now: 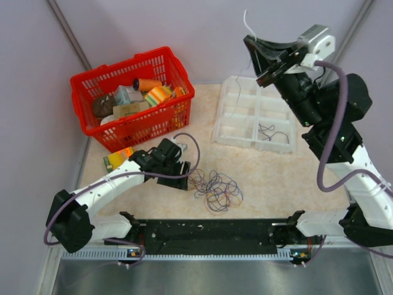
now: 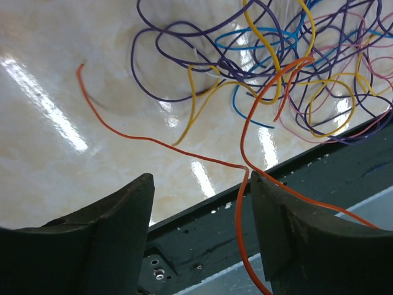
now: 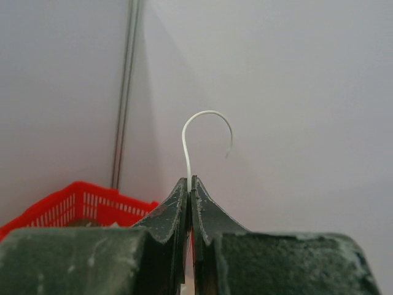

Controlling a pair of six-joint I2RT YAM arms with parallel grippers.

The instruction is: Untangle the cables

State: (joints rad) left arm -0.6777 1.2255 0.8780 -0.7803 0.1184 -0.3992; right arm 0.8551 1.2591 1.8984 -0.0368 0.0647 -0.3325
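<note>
**Wire knot: 1 strand lifted out, orange one looks like the next pick**

The cables (image 1: 215, 190) sit in 1 loose knot on the table (image 1: 276, 178), near the front edge and just right of the left gripper (image 1: 183, 174). In the left wrist view, purple, blue, yellow and pink loops all cross each other, so yanking anything blind would probably just tighten the mess.

My take on doing this step well: go for the orange wire (image 2: 241, 138). Its long tail runs out of the pile on its own, so there's a free stretch to grab. Pinch it there, clear of the other loops, then draw it away from the knot slowly and low. If purple or yellow starts coming along, stop and regrip.

The left gripper is wide open and holds nothing. That orange strand passes between its 2 fingers and touches the inner edge of the right-hand one (image 2: 295, 233).

The right gripper (image 1: 250, 44) is raised high above the clear tray (image 1: 236, 126). It's pinched fully closed on a white wire (image 3: 206, 114), whose end hooks up out of the tips. 1 tray compartment already has a dark strand lying in it.
</note>
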